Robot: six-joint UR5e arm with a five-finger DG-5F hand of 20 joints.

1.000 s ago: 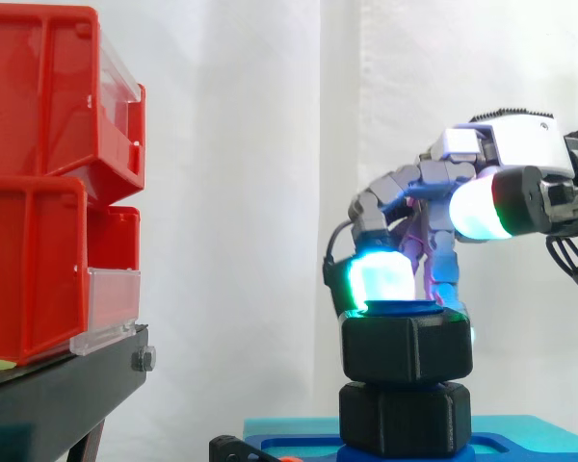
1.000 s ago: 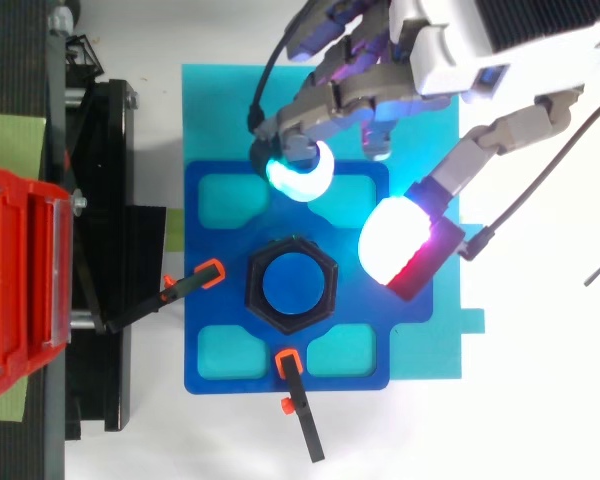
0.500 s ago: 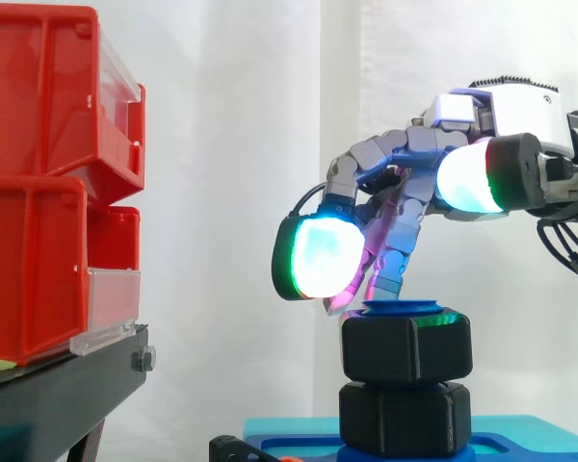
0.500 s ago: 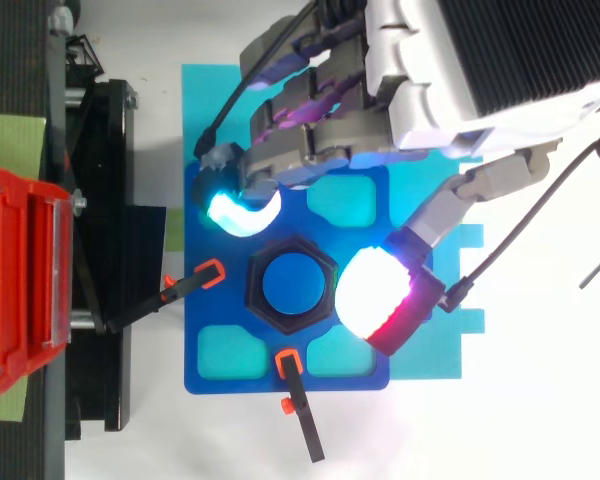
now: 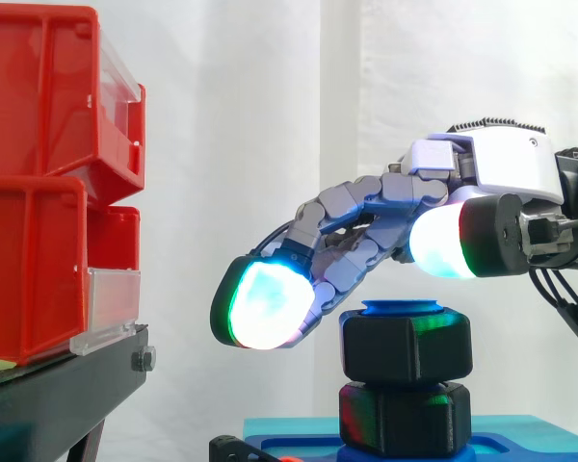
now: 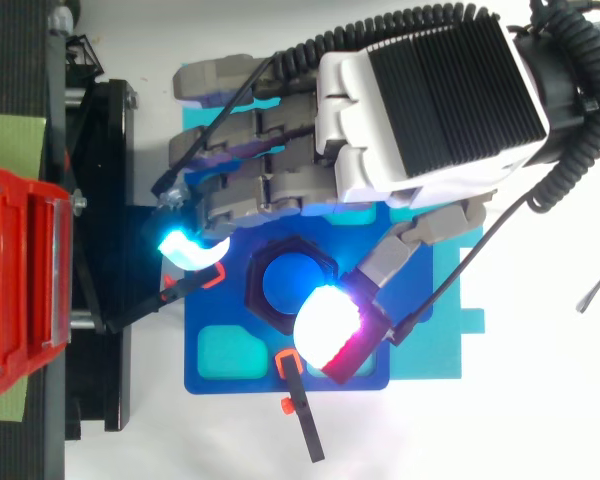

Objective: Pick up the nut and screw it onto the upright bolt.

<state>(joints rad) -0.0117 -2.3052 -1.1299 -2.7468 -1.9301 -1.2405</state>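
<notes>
Above the nut (image 5: 406, 346), the hand (image 6: 420, 100) is hovering with fingers (image 5: 265, 306) spread, empty; off-centre closing risks tilting, jamming it.

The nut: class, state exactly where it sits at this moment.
In the side view the nut sits low and right of centre, on the blue bolt, above a second black hexagonal piece and below the open hand.
</notes>
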